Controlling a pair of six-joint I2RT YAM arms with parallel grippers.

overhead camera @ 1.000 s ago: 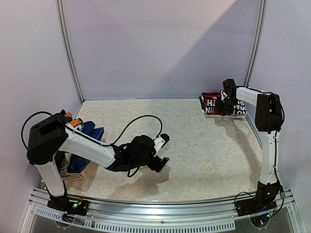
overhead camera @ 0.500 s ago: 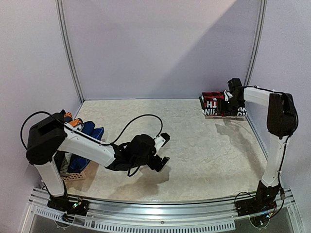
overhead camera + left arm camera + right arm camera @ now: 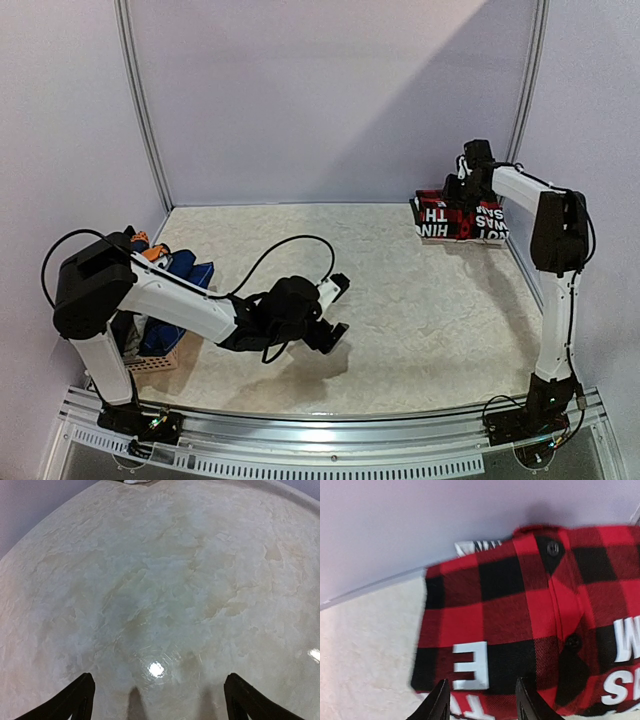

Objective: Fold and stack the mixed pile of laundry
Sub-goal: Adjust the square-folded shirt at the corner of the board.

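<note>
A folded red-black plaid shirt with white lettering point(image 3: 458, 215) lies at the far right of the table; it fills the right wrist view point(image 3: 530, 615), with a white printed piece point(image 3: 475, 546) showing under its far edge. My right gripper point(image 3: 460, 185) hovers above the shirt's far edge, open and empty point(image 3: 482, 700). The rest of the laundry, blue and orange pieces point(image 3: 178, 270), sits in a basket at the left. My left gripper point(image 3: 335, 308) is open and empty over bare table near the middle front point(image 3: 157, 697).
A small pinkish woven basket point(image 3: 152, 362) stands at the left front beside the left arm's base. Metal frame posts point(image 3: 140, 110) and walls bound the table at the back and sides. A black cable point(image 3: 285, 250) loops above the left arm.
My right gripper has lifted off the plaid shirt and moved toward the back wall, leaving the shirt lying flat. The left arm has not moved.
</note>
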